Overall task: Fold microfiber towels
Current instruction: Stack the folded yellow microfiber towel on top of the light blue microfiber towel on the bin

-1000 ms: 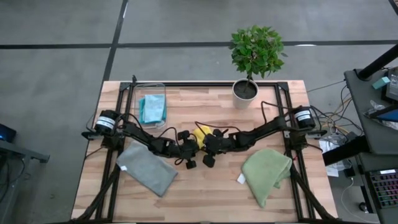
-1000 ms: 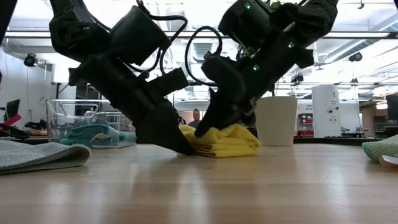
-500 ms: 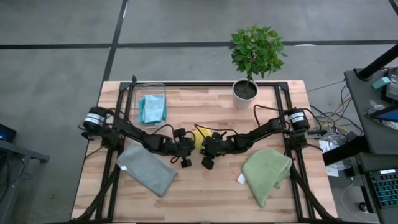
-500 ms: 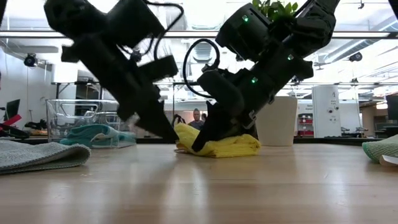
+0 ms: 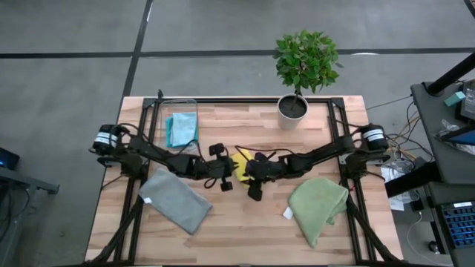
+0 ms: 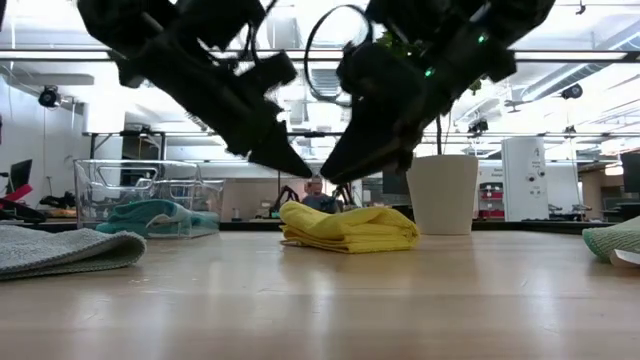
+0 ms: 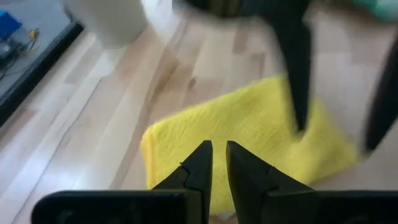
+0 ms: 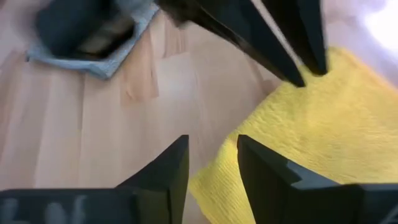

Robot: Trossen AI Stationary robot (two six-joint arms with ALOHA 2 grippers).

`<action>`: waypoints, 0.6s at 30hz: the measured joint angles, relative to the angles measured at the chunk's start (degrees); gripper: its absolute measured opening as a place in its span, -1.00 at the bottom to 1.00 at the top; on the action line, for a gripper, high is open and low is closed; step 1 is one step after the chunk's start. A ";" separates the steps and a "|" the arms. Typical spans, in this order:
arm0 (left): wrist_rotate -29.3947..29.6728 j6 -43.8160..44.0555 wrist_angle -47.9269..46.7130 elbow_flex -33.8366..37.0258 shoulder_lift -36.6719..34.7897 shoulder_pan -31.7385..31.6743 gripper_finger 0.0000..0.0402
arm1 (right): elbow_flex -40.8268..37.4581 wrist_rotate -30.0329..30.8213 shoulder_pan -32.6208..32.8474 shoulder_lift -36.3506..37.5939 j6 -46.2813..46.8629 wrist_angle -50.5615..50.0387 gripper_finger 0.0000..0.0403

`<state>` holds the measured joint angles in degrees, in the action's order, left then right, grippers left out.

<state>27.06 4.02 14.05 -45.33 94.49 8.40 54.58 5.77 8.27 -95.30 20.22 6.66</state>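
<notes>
On the left of the tabletop (image 5: 223, 215), the grey towel (image 5: 175, 201) lay near the front edge as a flat oblong, apparently folded, and the teal towel (image 5: 181, 130) sat in the clear bin (image 5: 180, 104) at the far left. In the middle, the yellow towel (image 6: 348, 227) rested as a compact layered stack, so its fold looked finished. The left end effector (image 6: 290, 163) hung above it with fingers nearly together, holding nothing; the right end effector (image 6: 335, 170) hovered beside it, fingers parted and empty. On the right, the olive green towel (image 5: 318, 205) lay rumpled with its white tag (image 5: 286, 213) out, seemingly left to do. The low view showed both end effectors clear of the yellow towel, which the high view partly hid beneath the arms. A light blue towel was visible on the teal one.
</notes>
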 joint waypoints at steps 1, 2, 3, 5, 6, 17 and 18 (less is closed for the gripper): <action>0.26 0.00 0.21 0.10 0.77 -0.50 -0.84 | -0.55 0.18 0.00 0.83 -0.83 -0.44 -0.40; 0.31 0.00 1.23 0.06 1.50 -0.98 -0.84 | -1.24 0.21 -0.02 1.69 -1.55 -0.48 -0.43; 0.32 0.00 1.64 0.03 2.27 -1.44 -0.84 | -1.97 0.23 -0.02 2.29 -1.82 -0.41 -0.47; 0.42 0.13 2.59 0.01 4.10 -2.22 -0.84 | -3.32 0.62 -0.02 2.86 -2.28 -0.34 -0.56; 0.42 0.10 2.50 0.01 5.06 -2.59 -0.84 | -4.13 1.39 -0.02 2.94 -2.44 -0.07 -0.61; 0.27 4.47 3.54 -0.28 10.85 -3.83 -0.84 | -11.28 -0.54 0.22 -5.98 -1.65 16.28 -0.96; 0.27 4.64 3.51 -0.25 10.85 -3.83 -0.84 | -11.10 -0.81 0.44 -7.03 -1.81 17.26 -0.96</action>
<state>27.33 8.66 17.56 -45.58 105.34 4.58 43.48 4.96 8.71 -102.33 18.41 23.92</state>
